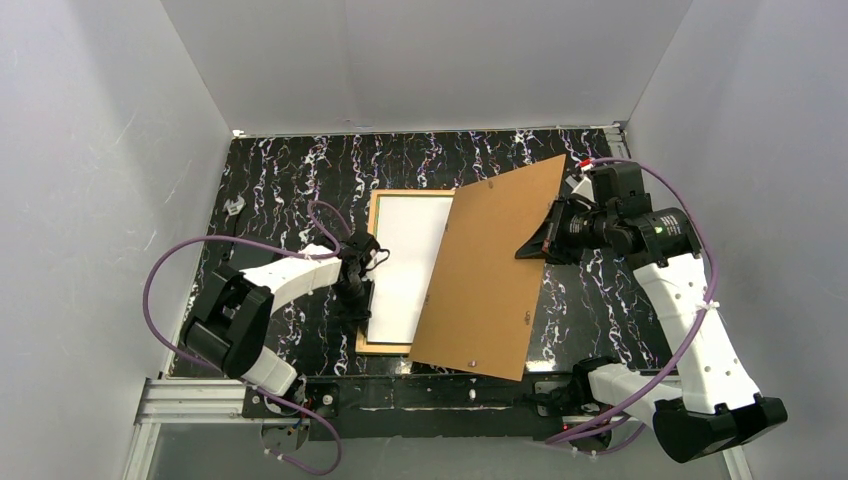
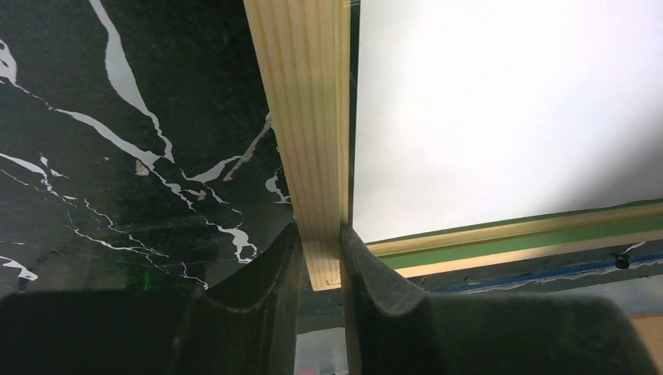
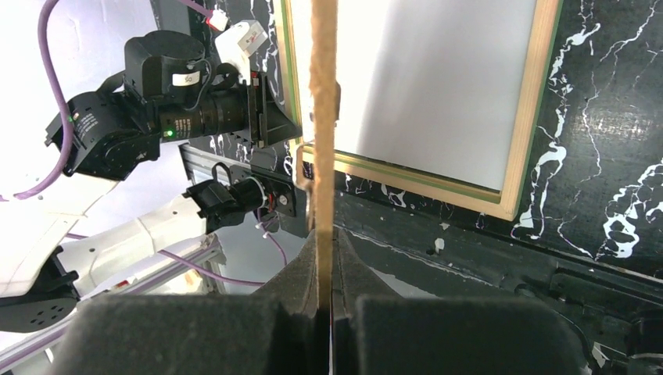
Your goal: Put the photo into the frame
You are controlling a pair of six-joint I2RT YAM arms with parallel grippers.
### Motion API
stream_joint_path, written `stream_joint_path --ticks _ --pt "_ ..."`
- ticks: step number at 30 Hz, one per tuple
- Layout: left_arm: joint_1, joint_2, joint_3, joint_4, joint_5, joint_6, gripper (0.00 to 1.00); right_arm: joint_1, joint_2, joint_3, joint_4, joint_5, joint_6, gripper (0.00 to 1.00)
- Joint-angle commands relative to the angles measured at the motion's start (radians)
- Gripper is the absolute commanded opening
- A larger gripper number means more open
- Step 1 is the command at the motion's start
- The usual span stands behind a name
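Note:
The frame [image 1: 412,194] lies face down on the black marbled table, tan wood back up with green showing at its inner edge [image 2: 532,238]. The photo [image 1: 410,260] lies inside it, plain white back up; it also shows in the left wrist view [image 2: 500,109] and the right wrist view [image 3: 438,78]. My left gripper [image 1: 358,290] is shut on the frame's left rail [image 2: 309,117], one finger on each side [image 2: 320,258]. My right gripper [image 1: 540,240] is shut on the edge of the brown backing board [image 1: 490,270], held tilted above the frame's right half [image 3: 324,266].
White enclosure walls stand on three sides. An aluminium rail [image 1: 190,400] runs along the near edge by the arm bases. Purple cables [image 1: 180,250] loop beside both arms. A small pale clip [image 1: 235,207] lies at the table's left side.

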State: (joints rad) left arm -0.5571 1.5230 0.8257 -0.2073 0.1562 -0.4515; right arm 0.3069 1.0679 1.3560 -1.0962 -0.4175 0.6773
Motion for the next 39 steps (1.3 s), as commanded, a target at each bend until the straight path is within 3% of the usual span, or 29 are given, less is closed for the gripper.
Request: stream_joint_path --ticks 1,5,10,12,14,21,30,39 --pt "-0.013 0.015 -0.004 -0.101 -0.005 -0.021 0.00 -0.010 -0.012 0.043 0.022 -0.039 -0.031 0.01" --pt "-0.022 -0.010 -0.018 -0.094 0.008 -0.056 0.02 -0.013 -0.007 0.028 0.035 -0.052 -0.049 0.01" --pt "-0.022 -0.143 -0.029 -0.113 -0.002 -0.075 0.63 -0.012 -0.001 0.018 0.044 -0.073 -0.077 0.01" --pt "-0.023 -0.211 -0.011 -0.138 -0.011 -0.082 0.80 -0.013 0.011 0.020 0.048 -0.090 -0.088 0.01" --pt "-0.023 -0.273 0.022 -0.181 -0.023 -0.079 0.88 -0.012 0.027 0.026 0.050 -0.109 -0.097 0.01" --pt "-0.021 -0.479 0.155 -0.331 -0.091 -0.066 0.98 -0.012 0.072 0.041 0.098 -0.175 -0.109 0.01" --pt "-0.019 -0.680 0.240 -0.464 -0.064 -0.112 0.98 -0.013 0.190 0.077 0.167 -0.276 -0.075 0.01" --pt "-0.018 -0.759 0.254 -0.548 -0.002 -0.209 0.98 -0.013 0.353 0.161 0.191 -0.315 -0.079 0.01"
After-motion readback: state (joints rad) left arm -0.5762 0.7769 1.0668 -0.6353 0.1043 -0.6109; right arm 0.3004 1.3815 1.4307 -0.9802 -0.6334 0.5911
